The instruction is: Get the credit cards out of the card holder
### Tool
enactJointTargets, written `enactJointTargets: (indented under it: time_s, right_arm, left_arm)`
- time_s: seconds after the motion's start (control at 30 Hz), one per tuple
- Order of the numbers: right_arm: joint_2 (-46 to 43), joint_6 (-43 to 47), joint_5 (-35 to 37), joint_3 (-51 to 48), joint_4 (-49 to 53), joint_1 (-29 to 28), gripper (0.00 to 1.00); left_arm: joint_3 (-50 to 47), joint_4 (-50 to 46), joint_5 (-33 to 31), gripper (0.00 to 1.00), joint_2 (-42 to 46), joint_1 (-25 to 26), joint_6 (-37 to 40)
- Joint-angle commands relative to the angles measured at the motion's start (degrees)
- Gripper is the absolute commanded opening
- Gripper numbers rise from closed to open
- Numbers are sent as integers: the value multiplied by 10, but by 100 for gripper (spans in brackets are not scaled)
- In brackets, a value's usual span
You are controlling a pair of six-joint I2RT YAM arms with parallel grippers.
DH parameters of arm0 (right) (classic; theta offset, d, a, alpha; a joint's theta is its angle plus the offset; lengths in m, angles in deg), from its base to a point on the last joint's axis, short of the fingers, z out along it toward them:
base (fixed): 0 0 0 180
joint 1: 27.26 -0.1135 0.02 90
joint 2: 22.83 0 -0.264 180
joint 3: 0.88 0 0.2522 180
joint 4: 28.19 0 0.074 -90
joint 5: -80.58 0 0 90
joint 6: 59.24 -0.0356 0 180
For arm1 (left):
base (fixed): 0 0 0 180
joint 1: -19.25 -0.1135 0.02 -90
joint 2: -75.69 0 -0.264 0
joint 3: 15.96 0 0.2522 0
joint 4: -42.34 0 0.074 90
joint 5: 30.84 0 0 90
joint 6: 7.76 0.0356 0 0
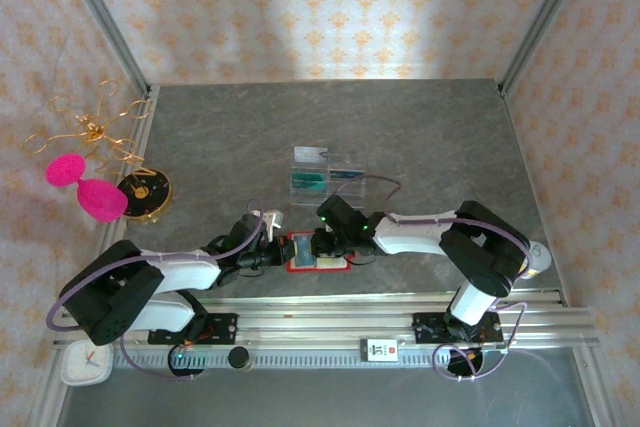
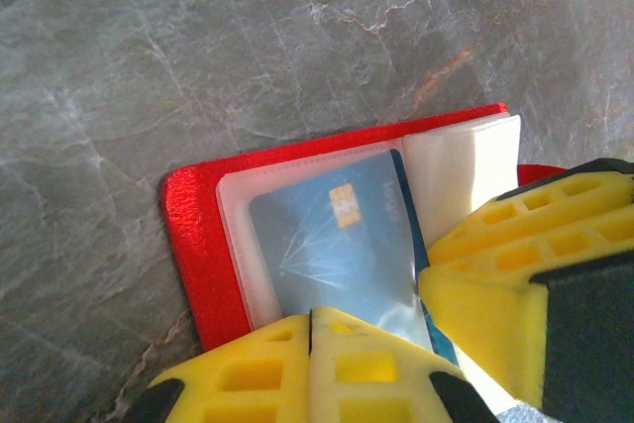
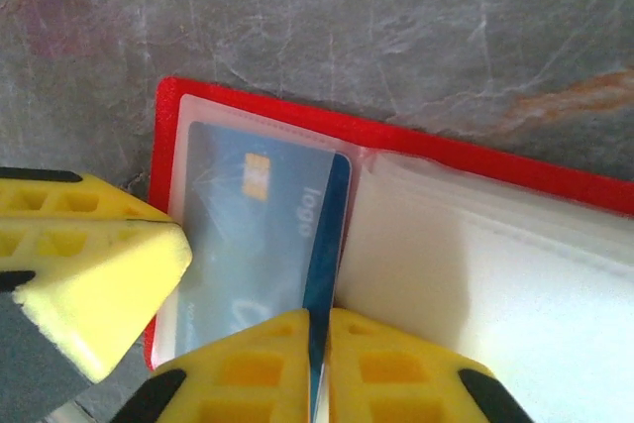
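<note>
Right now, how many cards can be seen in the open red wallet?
1: a blue card lies in the wallet, its edge between the fingers of the right pincer. More may be hidden among the white pages.

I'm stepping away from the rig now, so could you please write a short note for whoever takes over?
Right gripper: shut on the edge of the blue card.
Left gripper: shut, pads at the left edge of the open card holder.
The card is still mostly in its sleeve.
Clear tray beyond holds other cards.
To do: pull this card free, then check the remaining sleeves.
</note>
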Motion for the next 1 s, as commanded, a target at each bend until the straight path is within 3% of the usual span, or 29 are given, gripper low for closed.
enactJointTargets:
  time_s: [0.0, 0.3, 0.67, 0.73, 0.87, 0.97]
  right_arm:
    - [25, -8, -36, -16, -37, -8, 0]
    - [-52, -20, 33, -46, 24, 3, 0]
    - [-84, -23, 56, -50, 62, 4, 1]
    - [-87, -19, 56, -49, 56, 3, 10]
    - [-91, -14, 57, -50, 44, 3, 19]
    - [-86, -15, 52, -53, 33, 3, 24]
  left_arm:
    - [-21, -60, 5, 0, -24, 3, 10]
    - [-22, -75, -3, 0, 1, 2, 5]
    - [-16, -85, 3, 10, 23, 2, 2]
    - [-11, -89, 11, 13, 47, 3, -4]
    - [7, -95, 9, 14, 106, 8, -16]
    - [26, -82, 8, 10, 102, 20, -14]
